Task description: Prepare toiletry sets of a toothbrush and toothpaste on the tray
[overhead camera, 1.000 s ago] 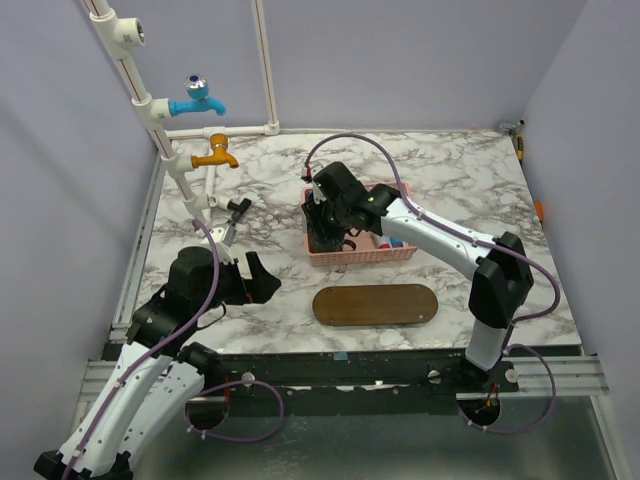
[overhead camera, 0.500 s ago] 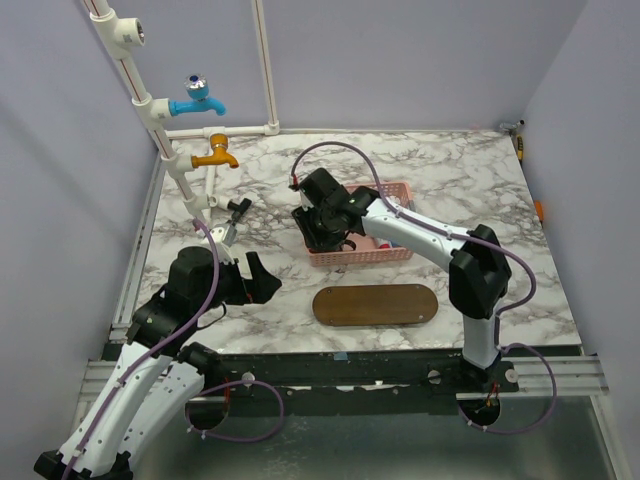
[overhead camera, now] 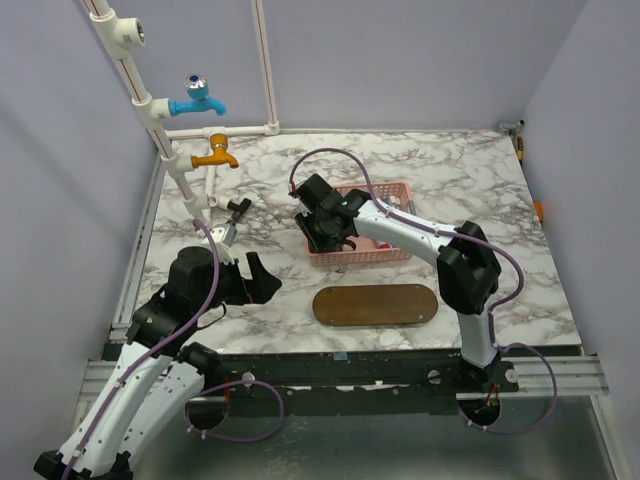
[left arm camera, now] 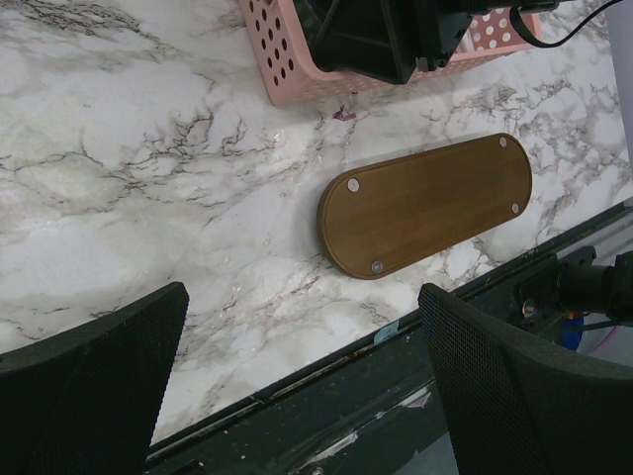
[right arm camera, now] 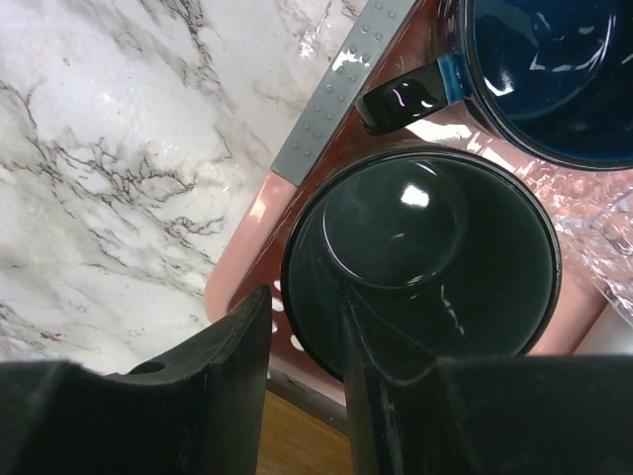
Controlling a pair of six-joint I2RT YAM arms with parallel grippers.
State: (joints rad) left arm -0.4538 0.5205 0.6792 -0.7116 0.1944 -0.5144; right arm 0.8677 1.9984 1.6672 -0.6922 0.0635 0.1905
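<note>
Nearest, we found the left gripper [overhead camera: 256,278] with jaws spread wide and empty above the white marble table [left arm camera: 148,148]. Beyond it, the dark brown oval wooden tray [left arm camera: 425,203] lay bare, with no set on it. Farther off, in the pink slotted plastic basket [overhead camera: 372,255], the right gripper [right arm camera: 302,317] had its jaws narrow astride the wall of a dark glossy cup [right arm camera: 420,257]; we could not tell if they gripped. We could make out no toothbrush or toothpaste, and judged the task barely begun.

**Three cameras, overlapping views**

The table [overhead camera: 450,170] is overlooked from high behind the arms. The tray [left arm camera: 425,208] and pink basket [left arm camera: 272,59] are seen obliquely from the low left wrist. The basket's corner is viewed downward, very near, from the right wrist.
</note>
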